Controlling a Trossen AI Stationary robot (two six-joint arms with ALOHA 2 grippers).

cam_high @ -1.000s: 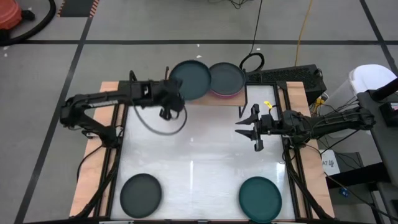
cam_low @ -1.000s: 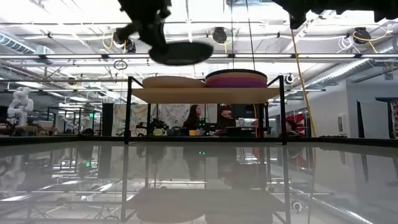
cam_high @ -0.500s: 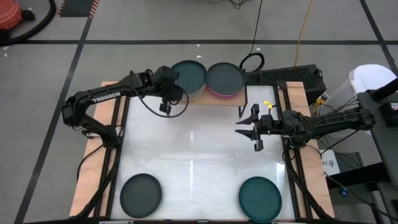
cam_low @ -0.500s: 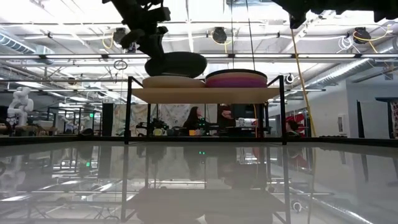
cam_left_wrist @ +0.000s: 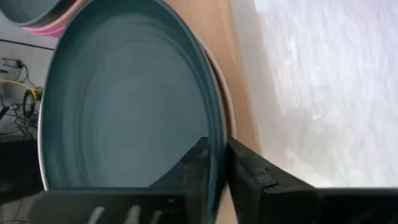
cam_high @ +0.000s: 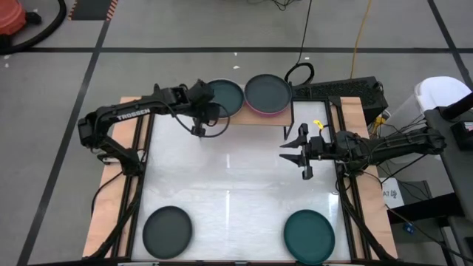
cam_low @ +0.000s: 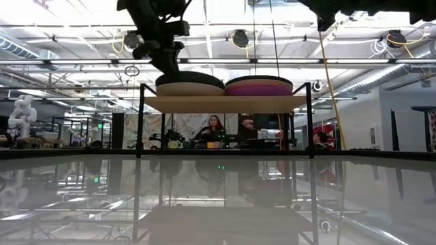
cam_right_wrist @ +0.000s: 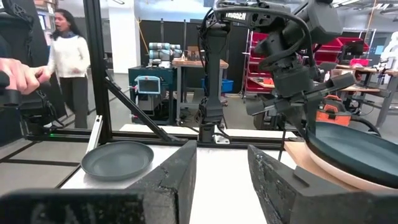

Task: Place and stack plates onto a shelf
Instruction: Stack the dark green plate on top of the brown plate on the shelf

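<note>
Gripping the teal plate (cam_high: 225,96) by its rim, the left gripper (cam_high: 204,112) has it on the beige pile at the shelf (cam_low: 225,103); TROSSEN reads along that arm. Right gripper (cam_high: 295,151) hovers spread above mid-table.

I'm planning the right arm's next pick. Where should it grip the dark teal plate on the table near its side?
Probably the raised rim of the round dark teal plate, one finger inside and one outside, coming from above. It lies flat and shallow on the white tabletop, so only the rim offers an edge. The right gripper hangs open nearby.
</note>
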